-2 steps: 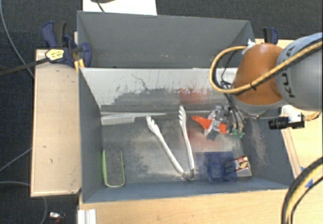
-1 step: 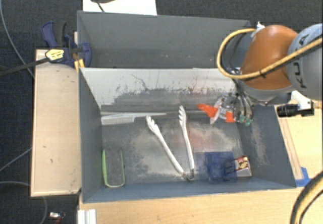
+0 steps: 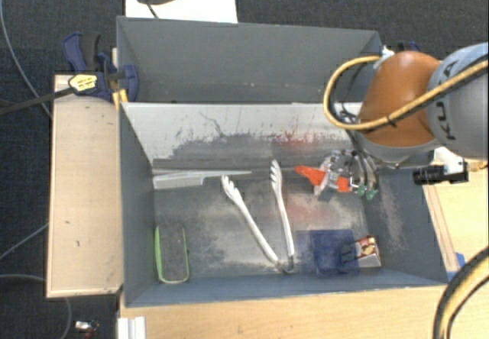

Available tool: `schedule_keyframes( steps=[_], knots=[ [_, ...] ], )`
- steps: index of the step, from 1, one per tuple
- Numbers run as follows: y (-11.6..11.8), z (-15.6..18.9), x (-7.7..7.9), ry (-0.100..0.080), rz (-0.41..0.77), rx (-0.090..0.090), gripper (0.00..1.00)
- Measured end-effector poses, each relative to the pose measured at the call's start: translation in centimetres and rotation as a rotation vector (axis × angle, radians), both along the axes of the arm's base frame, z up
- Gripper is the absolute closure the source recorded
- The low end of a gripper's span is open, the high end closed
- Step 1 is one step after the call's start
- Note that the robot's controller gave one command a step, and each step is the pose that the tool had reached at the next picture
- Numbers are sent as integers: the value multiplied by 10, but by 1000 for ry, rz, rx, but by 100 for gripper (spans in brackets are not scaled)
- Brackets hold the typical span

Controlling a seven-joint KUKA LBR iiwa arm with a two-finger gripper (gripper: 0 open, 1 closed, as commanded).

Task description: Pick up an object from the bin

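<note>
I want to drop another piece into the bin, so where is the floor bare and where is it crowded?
Widest bare floor lies between the green-rimmed pad and the white tongs, below the grey bar. A smaller patch sits inside the tongs' open V. The right side is crowded: the pincer hangs next to an orange piece, near the blue cloth.

The arm (image 3: 462, 101) comes in from the right, its grey link held high. A rounded orange cover (image 3: 401, 97) wraps the wrist, and a yellow cable (image 3: 336, 85) loops out around its left side. Below the cover, the end effector (image 3: 340, 177) hangs low, angled down and leftward.
</note>
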State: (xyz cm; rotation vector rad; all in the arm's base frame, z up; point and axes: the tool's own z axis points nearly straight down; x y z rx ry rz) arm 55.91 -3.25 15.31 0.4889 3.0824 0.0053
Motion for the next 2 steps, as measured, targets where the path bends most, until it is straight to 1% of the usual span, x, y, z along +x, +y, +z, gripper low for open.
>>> schedule_keyframes(
  steps=[1,2],
  knots=[
    [3,6,8,-2,2,0,100],
    [-7,70,4,3,9,0,100]
  ],
)
